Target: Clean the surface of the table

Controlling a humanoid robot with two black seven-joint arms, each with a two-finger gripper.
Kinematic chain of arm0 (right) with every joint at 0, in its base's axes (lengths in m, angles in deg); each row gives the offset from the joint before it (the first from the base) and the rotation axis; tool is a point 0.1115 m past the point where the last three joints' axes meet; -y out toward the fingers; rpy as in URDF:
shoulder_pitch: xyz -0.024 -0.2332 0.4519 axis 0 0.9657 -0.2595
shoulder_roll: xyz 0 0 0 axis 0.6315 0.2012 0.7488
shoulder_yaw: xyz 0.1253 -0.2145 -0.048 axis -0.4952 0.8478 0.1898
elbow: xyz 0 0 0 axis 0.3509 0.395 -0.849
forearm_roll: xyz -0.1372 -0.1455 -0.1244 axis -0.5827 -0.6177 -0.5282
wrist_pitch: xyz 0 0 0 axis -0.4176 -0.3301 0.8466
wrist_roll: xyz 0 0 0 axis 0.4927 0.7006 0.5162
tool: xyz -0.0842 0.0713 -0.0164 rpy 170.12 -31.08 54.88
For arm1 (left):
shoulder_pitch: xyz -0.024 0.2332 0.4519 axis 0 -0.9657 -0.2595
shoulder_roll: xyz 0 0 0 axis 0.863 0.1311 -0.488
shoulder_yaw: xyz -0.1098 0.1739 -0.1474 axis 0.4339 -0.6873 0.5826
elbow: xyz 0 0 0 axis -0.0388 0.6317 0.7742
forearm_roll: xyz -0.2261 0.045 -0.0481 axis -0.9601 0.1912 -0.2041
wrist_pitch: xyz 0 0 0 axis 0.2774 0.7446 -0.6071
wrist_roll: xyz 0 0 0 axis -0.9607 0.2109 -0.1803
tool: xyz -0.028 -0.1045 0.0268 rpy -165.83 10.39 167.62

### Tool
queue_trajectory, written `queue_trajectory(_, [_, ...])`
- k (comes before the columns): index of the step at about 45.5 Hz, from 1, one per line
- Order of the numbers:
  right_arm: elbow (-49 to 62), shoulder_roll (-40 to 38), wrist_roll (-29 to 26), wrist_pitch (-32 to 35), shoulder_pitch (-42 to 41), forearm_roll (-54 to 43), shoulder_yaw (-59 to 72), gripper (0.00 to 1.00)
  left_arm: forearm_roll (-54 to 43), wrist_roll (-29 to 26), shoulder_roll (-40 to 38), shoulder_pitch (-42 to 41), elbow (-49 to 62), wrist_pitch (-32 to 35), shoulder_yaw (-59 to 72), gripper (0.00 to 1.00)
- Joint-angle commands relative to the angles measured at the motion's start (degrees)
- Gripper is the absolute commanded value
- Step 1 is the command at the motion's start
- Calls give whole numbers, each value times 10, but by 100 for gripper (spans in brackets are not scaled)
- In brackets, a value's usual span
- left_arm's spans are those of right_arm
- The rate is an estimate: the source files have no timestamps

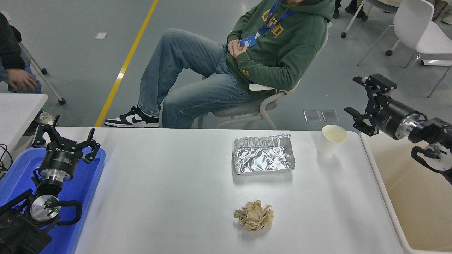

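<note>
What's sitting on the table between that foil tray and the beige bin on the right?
In the head view, only a white paper cup stands between the foil tray and the beige bin; the surrounding table surface is bare.

Foil tray, paper cup, crumpled paper.

Seated person in green hoodie: head cut off by top edge. Second person at far left: dark sleeve, one hand and part of a jeaned leg show, rest cut by left edge. Beige bin: right and near sides run out of picture. Blue tray: left part out of picture, middle hidden under left arm. Small white table: only corner shows. Right arm: cut by right edge. White chair: top cut off. Print on badge: too small to read.
</note>
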Motion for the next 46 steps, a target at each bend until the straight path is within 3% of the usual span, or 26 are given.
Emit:
queue_trajectory(1, [-27,-15,-6,-1,-27,-173,60,95,0,0,0,0,0,1,0,100])
queue_trajectory(16, [28,17,-92,2,-86,-191,155,95,0,0,0,0,0,1,0,100])
queue_trajectory(26, [126,70,-105,4,-105,-191,181,95,0,0,0,1,0,0,0,100])
queue_trajectory(46, [213,130,-135,-3,-107,-220,182,95,0,0,0,1,0,0,0,100])
